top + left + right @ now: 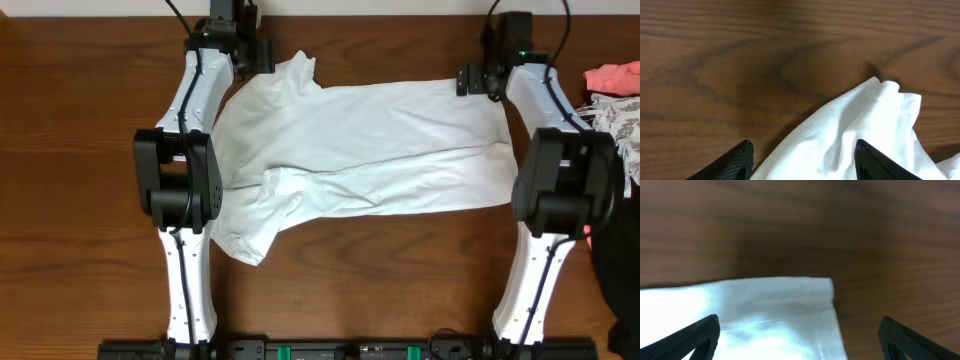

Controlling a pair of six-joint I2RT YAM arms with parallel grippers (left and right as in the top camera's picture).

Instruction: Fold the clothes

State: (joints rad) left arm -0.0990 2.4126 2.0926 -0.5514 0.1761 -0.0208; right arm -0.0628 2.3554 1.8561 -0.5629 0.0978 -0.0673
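White T-shirt [370, 140] lies spread across the counter [80, 120], rumpled at its left end; the cloth looks thin, limp and light, so I'd pinch its far corners, where left pincer [802, 147] and right pincer [800, 320] both stand released.

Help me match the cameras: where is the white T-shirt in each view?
Overhead: T-shirt spread flat across the middle.
Left wrist: T-shirt corner, lower right.
Right wrist: T-shirt edge, lower left.
Shared landmark: the dark wooden table.
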